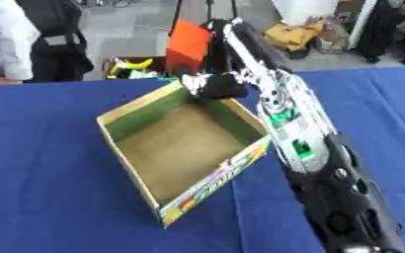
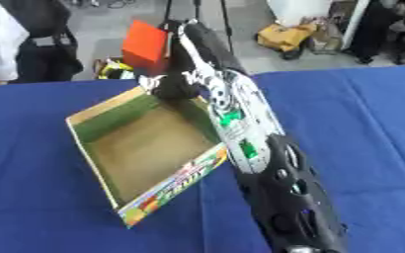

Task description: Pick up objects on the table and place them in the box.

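Box of cardboard lies open on the blue table, just below and left of the right hand. That hand, raised over the box's far corner, grips an orange block; its arm hides the table beyond.

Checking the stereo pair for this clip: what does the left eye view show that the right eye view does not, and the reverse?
Only the left eye view: more blue table left of the box, and more of an arm in a white sleeve at the far left edge. Only the right eye view: more table to the right of the right arm. Both: the open, empty cardboard box, the right hand at its far corner with an orange block above it. The hand's fingers cannot be made out. No left hand shows.
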